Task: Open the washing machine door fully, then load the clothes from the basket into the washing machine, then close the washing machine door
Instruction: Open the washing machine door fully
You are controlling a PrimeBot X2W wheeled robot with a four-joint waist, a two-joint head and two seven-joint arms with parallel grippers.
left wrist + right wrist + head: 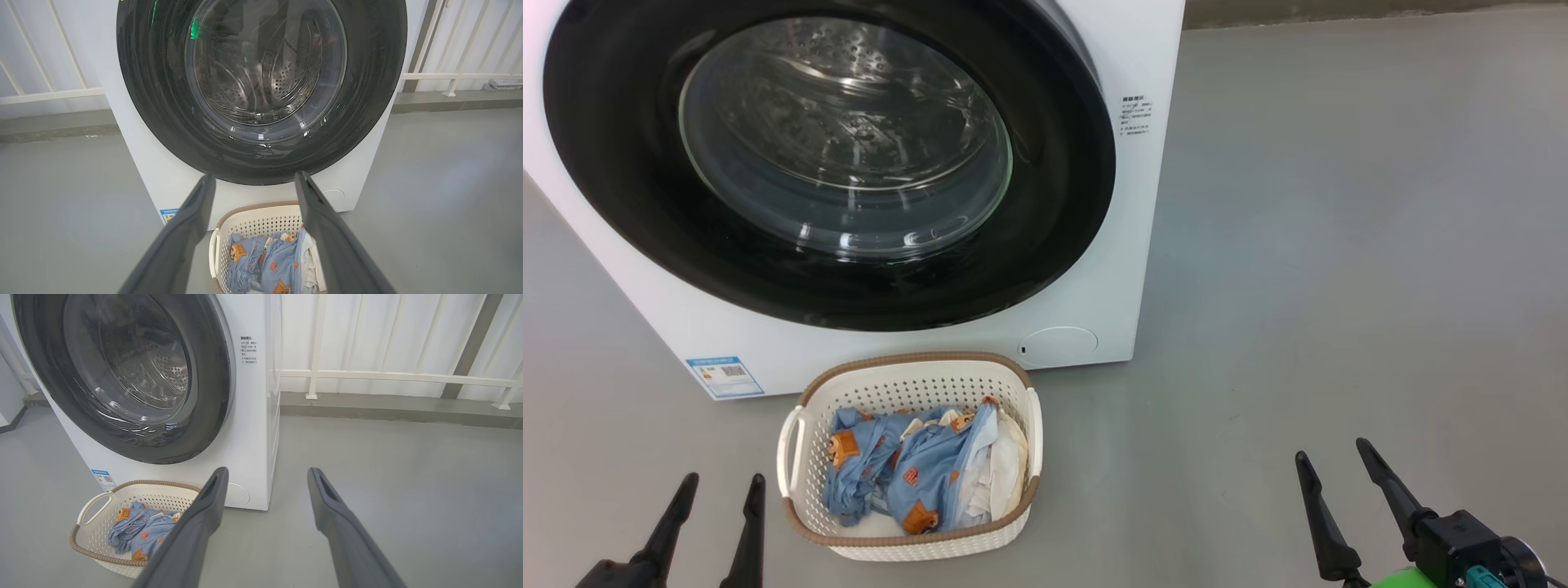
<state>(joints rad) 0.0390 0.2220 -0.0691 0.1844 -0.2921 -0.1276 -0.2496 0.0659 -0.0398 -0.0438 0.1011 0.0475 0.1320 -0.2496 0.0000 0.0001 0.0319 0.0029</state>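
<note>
Filling the upper left of the head view, the washing machine (1131,245) stands with the washing machine door (833,155) shut against its front. The basket (915,384) sits on the floor (1339,204) at lower centre, just in front of the machine, with the clothes (907,469) heaped inside. The left tool (725,477) at lower left and the right tool (1331,448) at lower right are both released, grasping nothing. In the left wrist view, the spread fingers (184,228) frame the basket below the door. In the right wrist view, the parted fingers (339,522) point over the floor, with the basket at lower left.
</note>
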